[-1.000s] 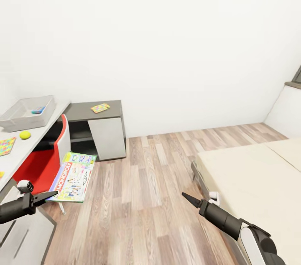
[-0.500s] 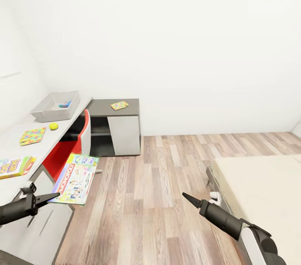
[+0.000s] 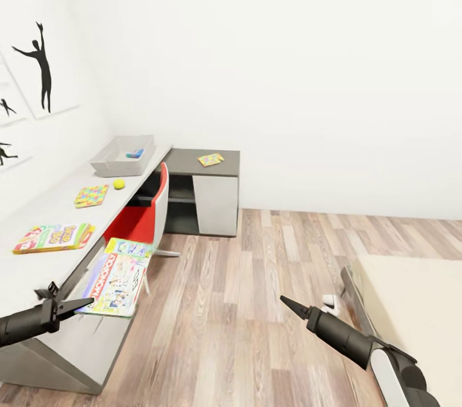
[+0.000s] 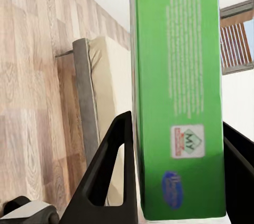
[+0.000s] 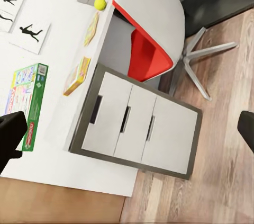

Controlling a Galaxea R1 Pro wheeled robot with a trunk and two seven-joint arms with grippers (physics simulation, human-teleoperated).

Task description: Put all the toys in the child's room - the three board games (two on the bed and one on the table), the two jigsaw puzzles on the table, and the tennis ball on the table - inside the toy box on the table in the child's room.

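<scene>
Head view: left gripper (image 3: pixel 80 302) clenched on Monopoly board game (image 3: pixel 115 275) by one edge; box may swing, snag chair (image 3: pixel 144 217) at 11 o'clock. Right gripper (image 3: pixel 285 302): state unclear.

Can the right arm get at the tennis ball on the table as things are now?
Probably not yet. The tennis ball lies far along the table near the toy box, while the right gripper hangs over the floor beside the bed.
</scene>
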